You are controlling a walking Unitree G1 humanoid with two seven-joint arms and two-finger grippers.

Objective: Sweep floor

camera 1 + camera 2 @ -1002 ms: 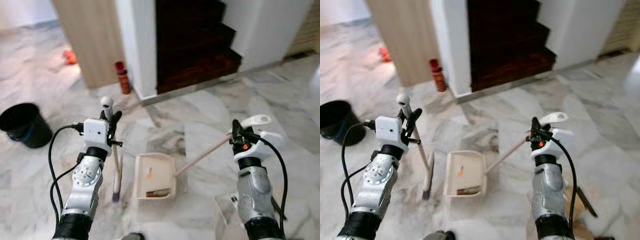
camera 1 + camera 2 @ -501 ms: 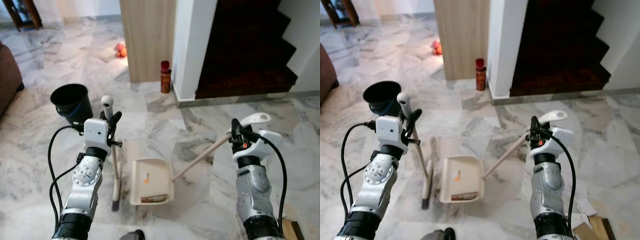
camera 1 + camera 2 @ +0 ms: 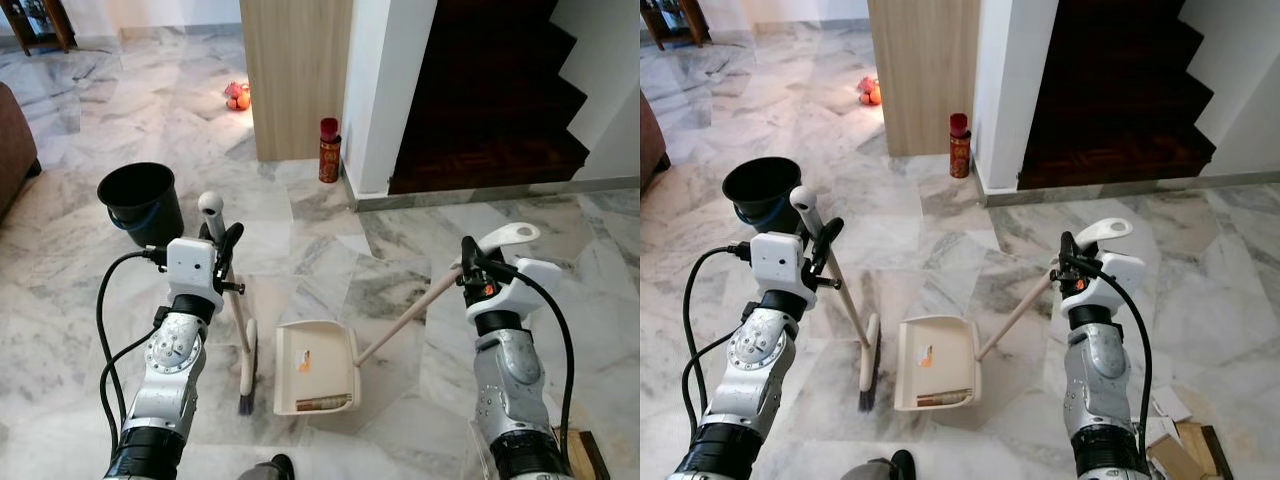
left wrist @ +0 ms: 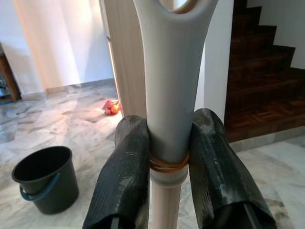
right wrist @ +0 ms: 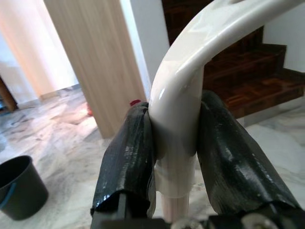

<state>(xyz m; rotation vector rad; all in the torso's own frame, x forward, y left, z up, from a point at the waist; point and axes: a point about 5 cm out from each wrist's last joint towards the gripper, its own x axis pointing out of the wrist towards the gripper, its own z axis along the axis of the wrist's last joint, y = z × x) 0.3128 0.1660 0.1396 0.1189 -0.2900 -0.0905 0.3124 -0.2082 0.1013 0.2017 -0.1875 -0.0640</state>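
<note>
My left gripper (image 3: 222, 243) is shut on the white broom handle (image 4: 170, 90). The broom (image 3: 240, 335) slants down to its dark bristle head (image 3: 246, 378) on the marble floor. Just right of that head lies the cream dustpan (image 3: 315, 365), with a brown scrap and an orange bit inside. Its long handle (image 3: 410, 315) rises to my right gripper (image 3: 468, 262), which is shut on the white grip (image 5: 183, 95).
A black bucket (image 3: 143, 202) stands on the floor to the far left. A red can (image 3: 328, 150) sits by the white pillar (image 3: 385, 90). Dark wooden stairs (image 3: 490, 110) rise behind. Orange objects (image 3: 237, 97) lie beside the wooden panel. Cardboard pieces (image 3: 1185, 440) lie at lower right.
The camera has swung left over the second, bringing the bucket further right in view and more floor into view. Broom and dustpan sit slightly further right and closer together; both grips unchanged.
</note>
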